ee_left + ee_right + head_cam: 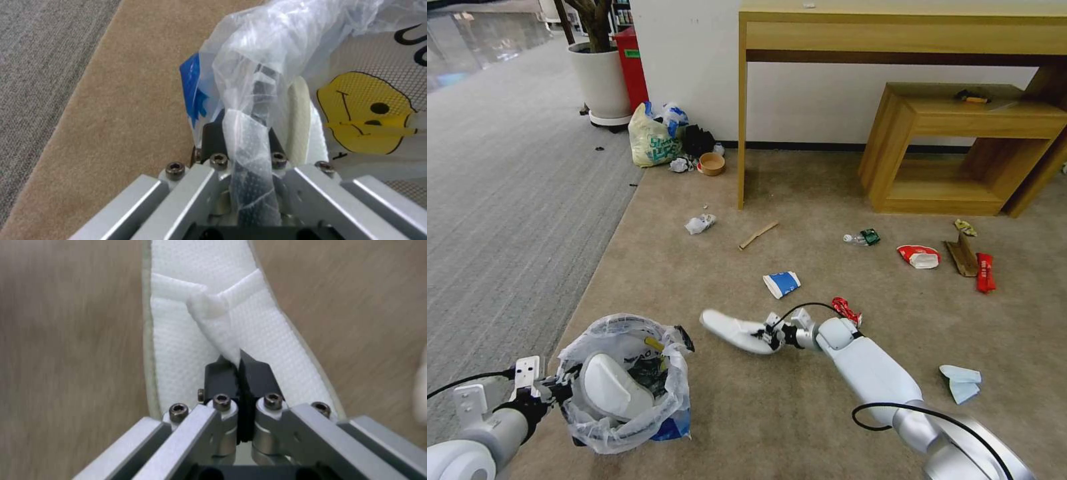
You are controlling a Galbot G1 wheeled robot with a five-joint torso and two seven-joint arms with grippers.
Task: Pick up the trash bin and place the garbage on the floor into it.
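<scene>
Beige carpet floor (800, 413) spreads before me, meeting a grey ribbed carpet (500, 200) on my left and a wooden worktop (894, 33) by the white wall ahead. My left pincer (564, 389) is clamped on the rim of the trash bin (627, 427), its fingers (213, 136) closed over the bin's crinkly plastic liner; the bin hangs low on my left. It is small, round and black, with blue print on the whitish bag. One white slipper (610, 387) already lies inside it. My right pincer (772, 333) is closed tight on the strap of a second white slipper (209, 336), held just right of the bin above the floor, its heel pointing towards the bin. Beyond lie a blue-white paper cup (782, 284), a crushed red can (846, 311), a wooden stick (758, 235), a plastic bottle (860, 238), a red-white bowl (919, 256), cardboard (962, 255) and a red wrapper (985, 272). A pale-blue face mask (962, 383) lies to my right.
</scene>
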